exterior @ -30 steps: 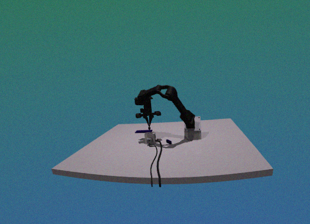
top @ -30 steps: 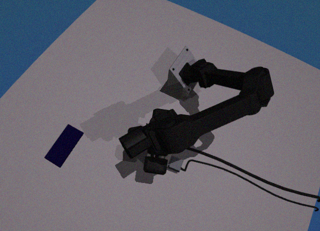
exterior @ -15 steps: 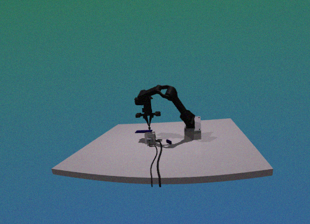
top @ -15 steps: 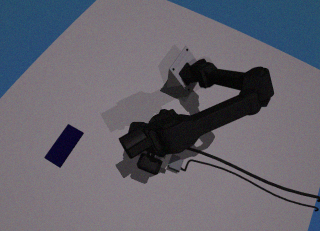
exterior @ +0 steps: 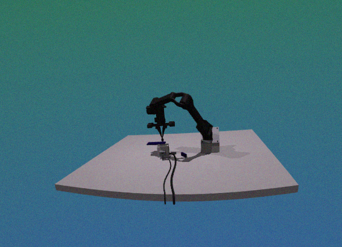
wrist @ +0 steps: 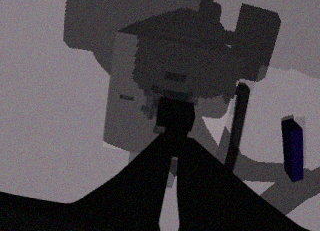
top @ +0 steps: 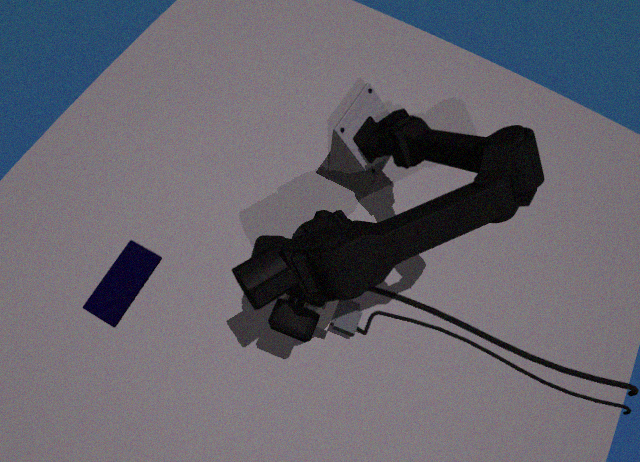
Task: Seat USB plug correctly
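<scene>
- Two-fingered, grasped the plug in the gripper, pointed downward.
- Held it over the cube, just above its top in the exterior view; could not tell its way round, nor see its tip.
- Saw the thick cable and thin cable run from the cube's side past the table edge.
- Spotted the slab lying flat, well apart, and the small block nearer the cube.
</scene>
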Controlling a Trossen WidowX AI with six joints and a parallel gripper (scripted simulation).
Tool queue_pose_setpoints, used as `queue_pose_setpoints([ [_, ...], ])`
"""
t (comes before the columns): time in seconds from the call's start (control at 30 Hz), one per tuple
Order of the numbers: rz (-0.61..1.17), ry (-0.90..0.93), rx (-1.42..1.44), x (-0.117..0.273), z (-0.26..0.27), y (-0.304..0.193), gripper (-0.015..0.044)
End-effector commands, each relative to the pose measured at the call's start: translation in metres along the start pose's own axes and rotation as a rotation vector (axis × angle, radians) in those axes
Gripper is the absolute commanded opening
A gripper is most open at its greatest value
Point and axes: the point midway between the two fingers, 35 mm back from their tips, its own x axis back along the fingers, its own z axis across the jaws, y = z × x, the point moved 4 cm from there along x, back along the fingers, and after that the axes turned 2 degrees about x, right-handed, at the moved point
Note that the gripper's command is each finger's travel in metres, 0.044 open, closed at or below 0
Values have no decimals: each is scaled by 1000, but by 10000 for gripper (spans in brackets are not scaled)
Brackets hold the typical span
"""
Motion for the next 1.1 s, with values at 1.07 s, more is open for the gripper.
queue_pose_setpoints([
  [1.07,34,1,-4,-5,0,-1,0],
])
